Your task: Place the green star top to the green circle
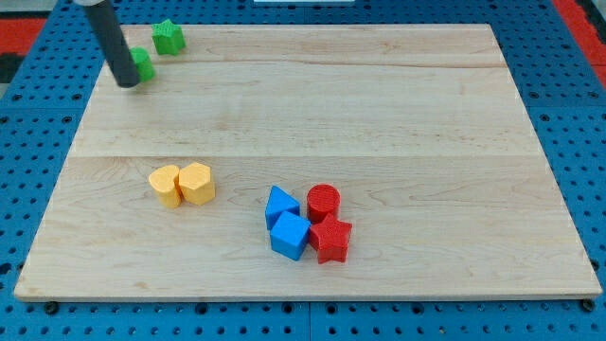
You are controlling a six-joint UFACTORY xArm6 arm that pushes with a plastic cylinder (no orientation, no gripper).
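The green star (pixel 169 36) sits near the board's top left corner. The green circle (pixel 142 63) lies just below and to the left of it, partly hidden by my rod. My tip (pixel 127 81) rests on the board at the circle's lower left side, touching or nearly touching it. The star and the circle are a small gap apart.
The wooden board (pixel 379 114) lies on a blue pegboard. Two yellow blocks (pixel 182 184) sit side by side at lower left. A blue triangle (pixel 280 203), blue cube (pixel 290 235), red cylinder (pixel 323 201) and red star (pixel 330 239) cluster at lower centre.
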